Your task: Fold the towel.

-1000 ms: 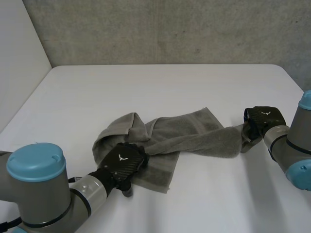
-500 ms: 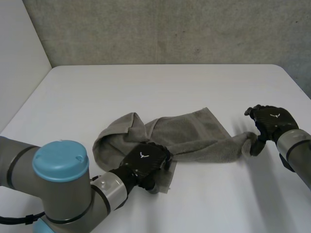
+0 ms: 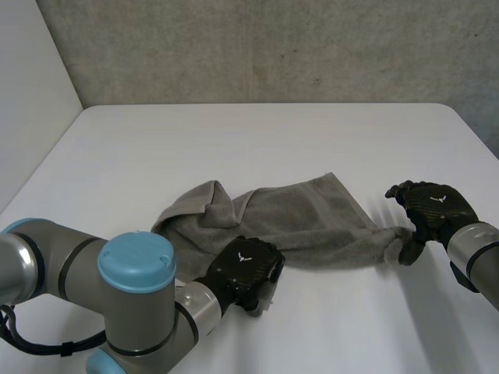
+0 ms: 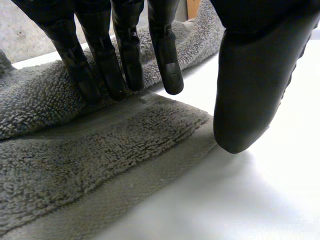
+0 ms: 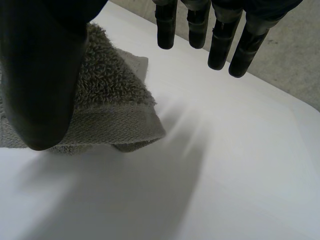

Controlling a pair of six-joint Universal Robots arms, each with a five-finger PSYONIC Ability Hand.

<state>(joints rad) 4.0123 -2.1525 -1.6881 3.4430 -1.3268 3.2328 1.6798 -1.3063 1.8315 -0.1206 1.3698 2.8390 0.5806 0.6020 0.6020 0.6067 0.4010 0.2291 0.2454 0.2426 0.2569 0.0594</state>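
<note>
The grey towel (image 3: 296, 214) lies crumpled across the middle of the white table (image 3: 257, 132), bunched at its left and drawn out to a narrow tip at its right. My left hand (image 3: 243, 269) rests on the towel's near edge by a corner. In the left wrist view its straight fingers (image 4: 125, 50) press on the towel (image 4: 75, 165), while the thumb (image 4: 255, 85) hovers over bare table, so the hand is open. My right hand (image 3: 433, 206) is just beyond the right tip, also open. Its fingers (image 5: 220, 35) are spread above the table and the towel corner (image 5: 115, 100) lies loose beside the thumb (image 5: 40, 75).
A grey wall stands behind the table's far edge. Bare table stretches beyond the towel, to its left and to the right of my right hand. My left arm (image 3: 132, 304) reaches in low over the near left part of the table.
My right hand has opened and let go of the towel's right end, which now lies on the table. My left hand has slid right along the near edge.
</note>
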